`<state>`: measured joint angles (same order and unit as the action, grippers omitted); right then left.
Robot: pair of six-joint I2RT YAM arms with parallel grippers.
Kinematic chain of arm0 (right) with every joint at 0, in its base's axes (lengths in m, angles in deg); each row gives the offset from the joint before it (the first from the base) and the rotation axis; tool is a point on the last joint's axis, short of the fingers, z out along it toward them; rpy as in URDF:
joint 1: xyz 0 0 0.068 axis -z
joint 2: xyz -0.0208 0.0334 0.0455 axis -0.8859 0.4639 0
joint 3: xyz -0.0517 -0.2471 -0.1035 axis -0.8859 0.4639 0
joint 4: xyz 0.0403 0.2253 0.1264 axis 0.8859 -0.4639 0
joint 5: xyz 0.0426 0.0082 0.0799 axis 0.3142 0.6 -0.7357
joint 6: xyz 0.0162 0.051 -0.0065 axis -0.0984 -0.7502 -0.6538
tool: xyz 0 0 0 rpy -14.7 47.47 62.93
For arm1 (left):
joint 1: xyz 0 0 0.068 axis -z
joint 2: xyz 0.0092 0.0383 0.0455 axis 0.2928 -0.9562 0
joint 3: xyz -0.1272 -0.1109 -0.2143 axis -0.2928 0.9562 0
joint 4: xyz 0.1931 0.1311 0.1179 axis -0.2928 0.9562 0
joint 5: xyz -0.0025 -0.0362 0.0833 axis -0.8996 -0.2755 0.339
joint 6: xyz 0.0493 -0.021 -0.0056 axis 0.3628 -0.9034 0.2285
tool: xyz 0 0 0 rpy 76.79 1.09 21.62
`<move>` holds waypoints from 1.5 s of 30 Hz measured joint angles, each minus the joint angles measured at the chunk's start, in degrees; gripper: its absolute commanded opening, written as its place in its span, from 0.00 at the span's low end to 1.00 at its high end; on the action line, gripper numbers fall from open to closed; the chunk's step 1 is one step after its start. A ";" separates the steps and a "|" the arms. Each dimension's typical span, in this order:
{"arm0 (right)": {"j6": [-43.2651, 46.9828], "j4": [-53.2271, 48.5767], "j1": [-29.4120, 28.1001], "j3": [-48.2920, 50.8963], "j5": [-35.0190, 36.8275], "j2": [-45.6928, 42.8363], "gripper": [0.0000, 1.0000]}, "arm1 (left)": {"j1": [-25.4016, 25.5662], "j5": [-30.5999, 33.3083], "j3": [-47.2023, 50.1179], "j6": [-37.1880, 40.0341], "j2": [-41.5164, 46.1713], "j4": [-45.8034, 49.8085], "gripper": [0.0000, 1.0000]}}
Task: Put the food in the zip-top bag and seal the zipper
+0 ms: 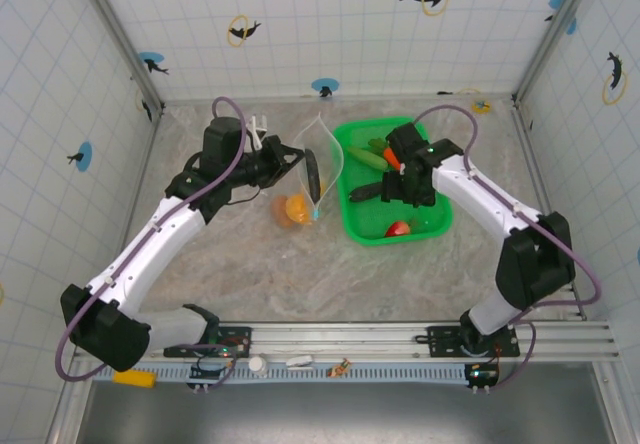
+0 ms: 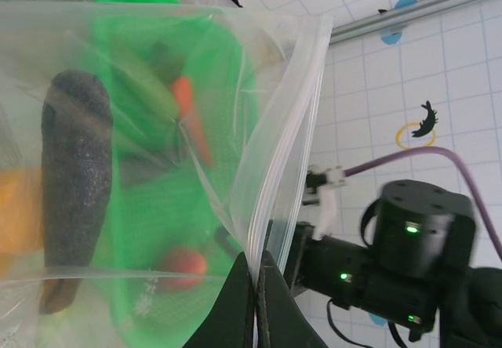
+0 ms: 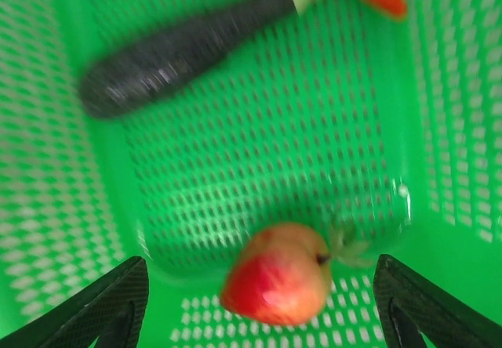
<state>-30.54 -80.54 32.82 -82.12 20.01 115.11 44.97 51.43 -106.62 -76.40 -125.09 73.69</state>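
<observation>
Now left fingers [image 2: 234,310] tight on zip-top bag [image 2: 259,74], right fingers [image 3: 102,307] wide above red apple [image 3: 274,274].

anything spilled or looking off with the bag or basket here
Nothing stands out. The left pincer pinches the edge of the zip-top bag, holding it up with orange food and a long dark vegetable inside. The rest lies in the green basket under the open right pincer; none is spilled on the table.
</observation>
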 measured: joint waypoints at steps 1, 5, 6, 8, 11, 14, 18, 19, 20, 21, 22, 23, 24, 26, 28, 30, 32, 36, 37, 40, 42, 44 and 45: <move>-0.22 -1.38 0.04 0.00 -0.55 0.98 0.87 | 0.00 -0.02 0.00 0.17 0.00 0.00 0.00; -0.74 -4.90 0.02 0.00 -2.36 3.85 0.90 | 0.00 0.00 0.02 0.20 0.00 0.00 0.00; -0.76 -5.35 0.00 0.00 -2.71 4.42 0.90 | 0.00 0.00 0.07 0.20 0.00 0.02 0.00; -0.81 -5.66 -0.04 0.00 -3.45 5.64 0.88 | 0.00 0.15 0.15 0.22 0.02 0.07 0.00; -0.98 -5.20 -0.04 0.15 -4.61 7.13 0.84 | 0.00 0.35 0.59 0.24 0.33 0.28 0.00; -1.66 -3.02 -0.04 1.97 -6.38 8.20 0.79 | 0.00 0.39 0.83 0.26 0.61 0.68 0.00; -2.78 -0.07 -0.35 5.18 -8.41 10.21 0.76 | 0.00 0.42 0.87 0.35 0.68 1.29 0.00; -3.10 0.96 -0.52 6.01 -8.66 10.80 0.75 | 0.00 0.39 0.87 0.35 0.68 1.29 0.00; -3.32 1.84 -0.68 6.75 -8.92 11.21 0.74 | 0.00 0.37 0.87 0.35 0.68 1.29 0.00; -3.61 2.80 -0.79 7.61 -9.14 11.52 0.73 | 0.00 0.37 0.87 0.35 0.68 1.29 0.00; -3.93 3.50 -0.85 8.26 -9.27 11.65 0.72 | 0.00 0.37 0.87 0.33 0.68 1.27 0.00; -4.17 3.93 -0.85 8.59 -9.25 11.74 0.71 | 0.00 0.35 0.90 0.33 0.68 1.27 0.00; -4.42 4.52 -0.85 8.79 -9.14 11.74 0.68 | 0.00 0.35 0.94 0.28 0.68 1.25 0.00; -4.57 5.84 -0.85 8.79 -8.44 11.74 0.64 | 0.00 0.35 0.96 0.20 0.68 1.25 0.00; -4.68 7.10 -0.83 8.79 -7.58 11.72 0.61 | 0.00 0.35 1.03 0.20 0.70 1.22 0.00; -4.63 7.78 -0.83 8.76 -6.86 11.69 0.59 | 0.00 0.35 1.05 0.20 0.70 1.25 0.00; -4.55 7.78 -0.83 8.52 -5.88 11.58 0.58 | 0.00 0.33 1.05 0.20 0.70 1.25 0.00; -4.00 6.10 -0.83 5.68 -3.63 10.34 0.58 | 0.00 0.33 1.05 0.20 0.70 1.25 0.00; -3.72 5.62 -0.85 4.52 -2.84 9.35 0.58 | 0.00 0.31 1.05 0.20 0.70 1.22 0.00; -2.82 3.82 -0.85 0.70 -0.94 5.42 0.59 | 0.00 0.09 1.05 0.20 0.70 1.22 0.00; -2.14 3.69 -0.90 -1.84 -0.57 1.77 0.59 | 0.00 -0.09 1.05 0.20 0.70 1.22 0.00; -1.55 4.87 -1.03 -3.48 -1.14 -2.19 0.59 | 0.00 -0.28 1.05 0.20 0.70 1.20 0.00; -1.42 6.27 -1.25 -3.91 -1.68 -4.81 0.58 | 0.00 -0.33 1.05 0.17 0.68 1.20 0.00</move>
<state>-31.96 -74.26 31.58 -86.03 18.32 110.30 44.97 51.11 -105.57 -76.23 -124.41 74.89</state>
